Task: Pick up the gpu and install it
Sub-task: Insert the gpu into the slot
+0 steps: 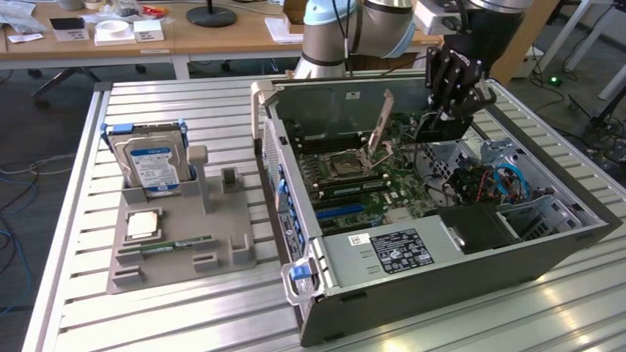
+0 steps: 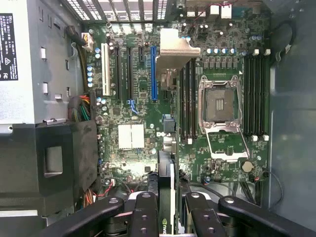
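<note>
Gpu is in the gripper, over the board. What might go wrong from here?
1. The gpu, clamped in the gripper, looks offset from the blue slot, toward the RAM slots. Pressed down like this, its edge could hit them.
2. Its bracket is still well short of the case's rear grille and may catch there.
3. The CPU socket lies open nearby, and a slip could damage it.

Single arm [image 1: 357,29] hung overhead, wrist vertical, gripper [image 1: 442,116] pointed straight down, fingers [image 2: 144,210] clamped on gpu [image 2: 166,180].
</note>
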